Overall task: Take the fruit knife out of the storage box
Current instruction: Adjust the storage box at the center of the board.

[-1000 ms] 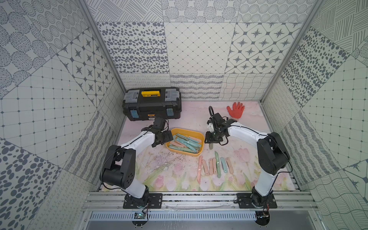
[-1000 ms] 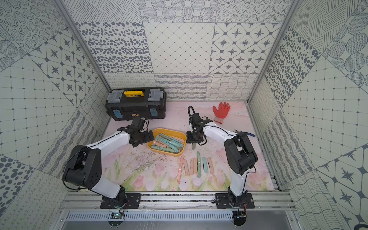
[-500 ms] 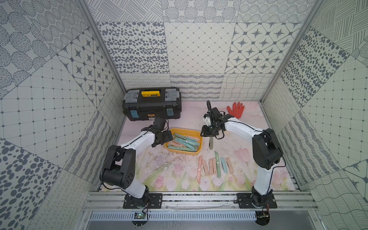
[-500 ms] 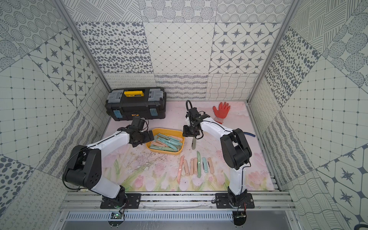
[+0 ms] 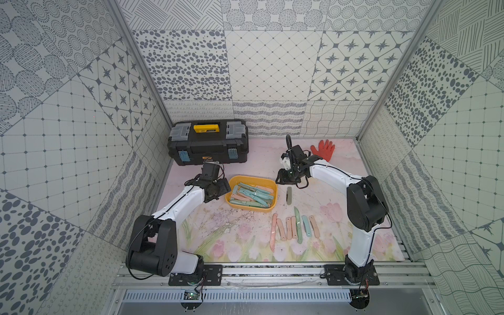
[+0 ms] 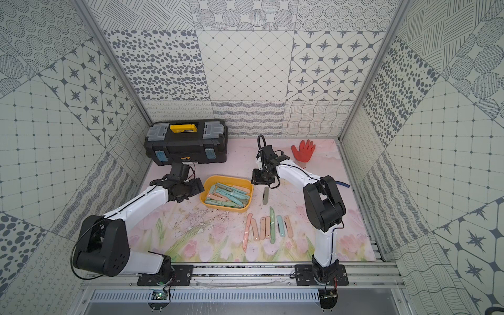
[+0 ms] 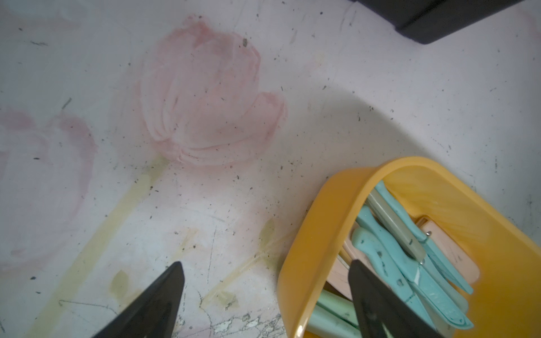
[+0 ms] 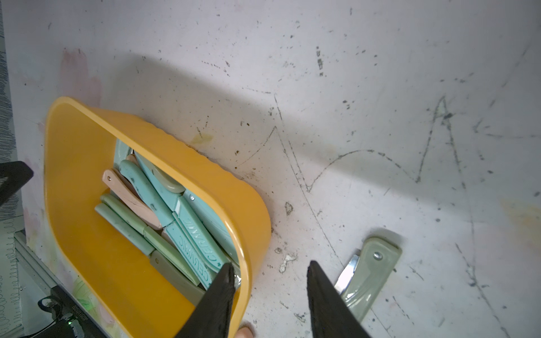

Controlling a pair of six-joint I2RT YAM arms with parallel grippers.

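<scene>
We judge the fruit knives [image 5: 252,196] light, stiff and slick. They lie heaped in the storage box [image 5: 251,178], mid-frame in a top view; pinch one across its handle. The left end effector [image 7: 265,263] is spread astride the box's rim. The right end effector [image 8: 270,263] is spread and empty.

The storage box [image 5: 252,179] stands open on top, knives [image 5: 253,195] piled loosely inside. Its left end is taken: the left gripper [image 7: 263,292] sits astride that wall, jaws wide. A black toolbox [image 5: 208,146] narrows the far-left strip of mat [image 5: 260,169]. Right of the box, a grey-green folding knife [image 5: 289,195] lies near, the right gripper [image 8: 270,292] above the gap between. A row of knives [image 5: 294,227] fills the near-right; near-left mat lies bare.
</scene>
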